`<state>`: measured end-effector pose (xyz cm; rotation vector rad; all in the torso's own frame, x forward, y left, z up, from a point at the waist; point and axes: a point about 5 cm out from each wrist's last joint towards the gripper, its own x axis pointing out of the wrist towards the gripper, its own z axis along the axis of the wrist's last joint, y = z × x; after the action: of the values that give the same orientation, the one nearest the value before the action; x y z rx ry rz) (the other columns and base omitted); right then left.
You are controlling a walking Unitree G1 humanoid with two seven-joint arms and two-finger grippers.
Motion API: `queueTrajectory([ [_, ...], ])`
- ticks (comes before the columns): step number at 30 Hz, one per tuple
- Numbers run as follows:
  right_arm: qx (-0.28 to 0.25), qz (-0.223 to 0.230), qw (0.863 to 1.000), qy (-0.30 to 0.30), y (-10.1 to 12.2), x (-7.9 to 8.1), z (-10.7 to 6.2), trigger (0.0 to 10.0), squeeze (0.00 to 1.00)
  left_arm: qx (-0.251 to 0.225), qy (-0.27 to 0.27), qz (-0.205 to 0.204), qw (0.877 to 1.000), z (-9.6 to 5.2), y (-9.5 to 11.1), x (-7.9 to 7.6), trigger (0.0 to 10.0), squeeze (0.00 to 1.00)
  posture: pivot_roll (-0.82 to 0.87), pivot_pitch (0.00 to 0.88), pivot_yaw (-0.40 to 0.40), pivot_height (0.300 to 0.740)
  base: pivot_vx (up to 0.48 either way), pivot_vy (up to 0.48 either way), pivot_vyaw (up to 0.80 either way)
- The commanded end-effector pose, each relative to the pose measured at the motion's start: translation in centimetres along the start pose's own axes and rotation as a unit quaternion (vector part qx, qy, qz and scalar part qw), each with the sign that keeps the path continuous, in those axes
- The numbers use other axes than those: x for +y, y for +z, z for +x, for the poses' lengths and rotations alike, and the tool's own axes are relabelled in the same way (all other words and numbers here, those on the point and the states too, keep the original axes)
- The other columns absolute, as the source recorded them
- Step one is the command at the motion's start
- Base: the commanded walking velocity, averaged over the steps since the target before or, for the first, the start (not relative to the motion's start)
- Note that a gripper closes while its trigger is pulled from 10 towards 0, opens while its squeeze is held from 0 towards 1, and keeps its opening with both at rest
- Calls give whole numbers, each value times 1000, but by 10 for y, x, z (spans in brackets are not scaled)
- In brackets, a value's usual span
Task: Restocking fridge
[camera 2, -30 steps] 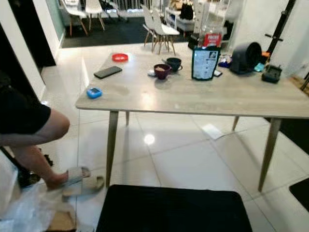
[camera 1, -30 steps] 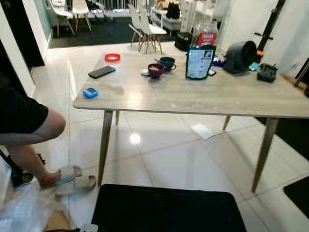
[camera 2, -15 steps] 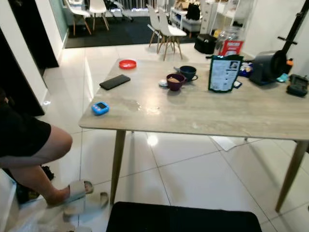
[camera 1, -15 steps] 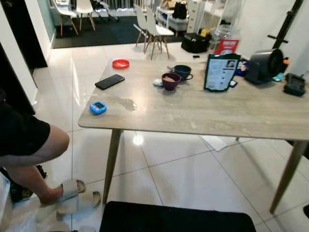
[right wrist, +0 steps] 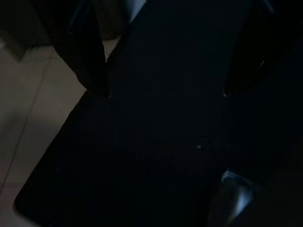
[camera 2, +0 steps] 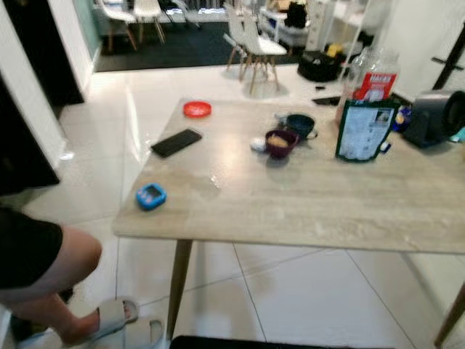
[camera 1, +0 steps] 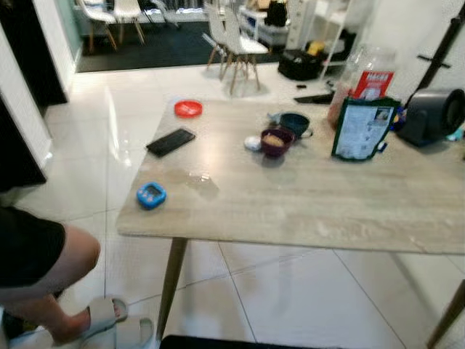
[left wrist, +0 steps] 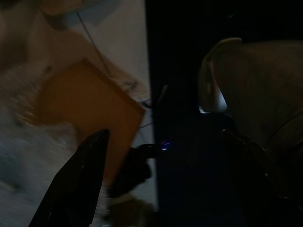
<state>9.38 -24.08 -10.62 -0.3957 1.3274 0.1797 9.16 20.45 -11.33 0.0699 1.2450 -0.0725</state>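
Left eye view: a pale wood-grain table (camera 1: 312, 211) stands on glossy white floor tiles, seen from above and slightly blurred. On it, near the robot's-left edge, lies a small blue device (camera 1: 151, 195); farther back are a black phone (camera 1: 171, 142) and a red round lid (camera 1: 188, 109). Near the middle sit a dark purple bowl (camera 1: 276, 141) and, just behind it, a dark teal cup (camera 1: 295, 123), with a small white object touching the bowl's side. Toward the right stands a green-edged pouch (camera 1: 360, 129) with a white label, and behind it a clear jar with a red label (camera 1: 367, 76); these packaged goods are the only likely stock items in sight, and no fridge can be made out. A dark grey rounded appliance (camera 1: 433, 115) sits at the far right edge. At lower left a person's bare knee (camera 1: 69, 258) and a foot in a beige slipper (camera 1: 105, 320) stand beside the table leg. White chairs (camera 1: 236, 40) stand in the background. Right eye view: the same scene, shifted slightly. Left wrist view: very dark; the left gripper (left wrist: 165, 189) hangs with its two black fingers well apart, above a brown cardboard piece (left wrist: 85, 109) and a black mat (left wrist: 189, 94). Right wrist view: also dark; the right gripper (right wrist: 163, 92) hangs with fingers spread wide over the black mat beside pale tile (right wrist: 33, 113).
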Motion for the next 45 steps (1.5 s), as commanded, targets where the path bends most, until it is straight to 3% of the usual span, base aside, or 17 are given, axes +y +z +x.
queueTrajectory([
  [1,-4,6,1000,-8,1,-4,0,10000,0,-7,-34,-3,999,3,5,-20,10000,0,24,0,-3,739,0,0,0],
  [20,-5,9,1000,-5,1,-3,0,10000,0,3,-36,5,999,1,-3,-12,10000,0,24,0,-3,739,0,0,0],
  [29,-6,4,1000,-4,2,-3,0,10000,0,17,-51,45,998,5,3,-34,10000,0,31,0,-2,739,0,0,0],
  [37,-6,-2,1000,-3,2,-2,0,10000,0,10,-59,56,997,7,17,-45,10000,0,33,0,-4,739,0,0,0],
  [45,-7,-6,1000,0,3,-2,0,10000,0,1,-70,69,995,9,30,-68,10000,0,38,0,-1,739,0,0,0],
])
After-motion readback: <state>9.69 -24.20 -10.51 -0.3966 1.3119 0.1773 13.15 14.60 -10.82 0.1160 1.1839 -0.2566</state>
